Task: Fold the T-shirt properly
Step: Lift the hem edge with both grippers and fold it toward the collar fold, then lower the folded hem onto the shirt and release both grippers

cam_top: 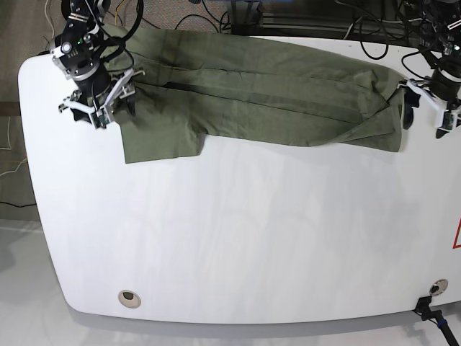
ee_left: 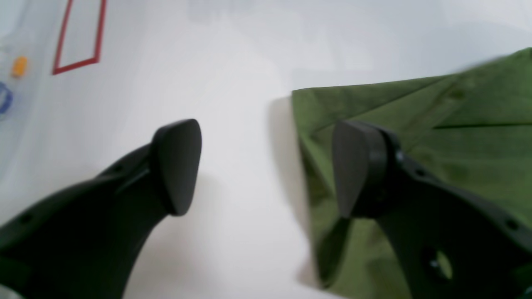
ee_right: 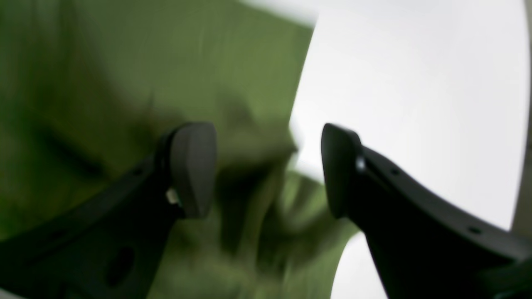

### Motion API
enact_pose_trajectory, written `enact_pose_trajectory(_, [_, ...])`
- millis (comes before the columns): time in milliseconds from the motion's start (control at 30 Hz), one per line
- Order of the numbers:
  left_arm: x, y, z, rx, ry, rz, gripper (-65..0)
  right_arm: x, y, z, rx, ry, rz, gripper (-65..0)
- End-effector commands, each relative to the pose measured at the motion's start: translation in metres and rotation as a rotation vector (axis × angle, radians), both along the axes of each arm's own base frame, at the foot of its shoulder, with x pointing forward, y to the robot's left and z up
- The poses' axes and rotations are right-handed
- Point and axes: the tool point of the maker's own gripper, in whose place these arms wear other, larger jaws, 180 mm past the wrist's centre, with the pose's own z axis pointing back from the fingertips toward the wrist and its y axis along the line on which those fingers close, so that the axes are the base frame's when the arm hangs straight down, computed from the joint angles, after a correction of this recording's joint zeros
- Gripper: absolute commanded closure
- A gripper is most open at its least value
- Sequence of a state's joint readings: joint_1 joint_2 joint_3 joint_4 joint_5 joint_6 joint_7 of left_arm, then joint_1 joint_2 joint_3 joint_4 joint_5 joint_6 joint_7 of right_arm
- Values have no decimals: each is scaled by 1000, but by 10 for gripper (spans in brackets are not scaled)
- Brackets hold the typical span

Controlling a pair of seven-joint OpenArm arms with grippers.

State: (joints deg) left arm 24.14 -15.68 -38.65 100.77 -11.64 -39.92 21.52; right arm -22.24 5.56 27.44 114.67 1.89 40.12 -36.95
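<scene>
I'm looking down on a white table (cam_top: 238, 245) with rounded corners and a small round grommet (cam_top: 129, 297) near its front edge; cables (cam_top: 216, 14) trail over the floor behind it. The olive-green T-shirt (cam_top: 259, 86) lies stretched in a long band across the far side of the table, one sleeve (cam_top: 160, 140) hanging toward me at the base view's left end.

My left gripper (ee_left: 266, 166) is spread wide and holds nothing. One finger (ee_left: 353, 166) stands over the shirt's folded corner, the other over bare tabletop; I cannot tell whether it touches the cloth. My right gripper (ee_right: 268, 170) is also wide apart and empty, poised above rumpled fabric at the shirt's edge, though that view is badly blurred.

The left wrist camera shows a red outlined rectangle (ee_left: 79, 37) and an orange dot (ee_left: 19, 66) on the tabletop. Only the base view shows the garment's full spread.
</scene>
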Motion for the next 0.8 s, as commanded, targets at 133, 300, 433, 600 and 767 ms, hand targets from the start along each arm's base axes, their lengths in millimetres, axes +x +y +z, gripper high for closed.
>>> enact_pose_trajectory(133, [6,-35,-4,-78,-31,-47,-461,31,6,31,34,-130,16,-387])
enact_pose_trajectory(300, [9,-73,-7,-139,-48,-95,-461,32,39,33,181,-154,45,-386])
enact_pose_trajectory(433, [7,-89,-11,-164,-40,-118,-461,4,75,10,250,-63,97,-383])
enact_pose_trajectory(600, [7,-102,-14,-182,-32,-150,-427,-24,86,-2,314,-28,68,-259])
enact_pose_trajectory(767, [8,-103,-14,-183,-33,-151,0,-31,90,-5,335,-22,56,0])
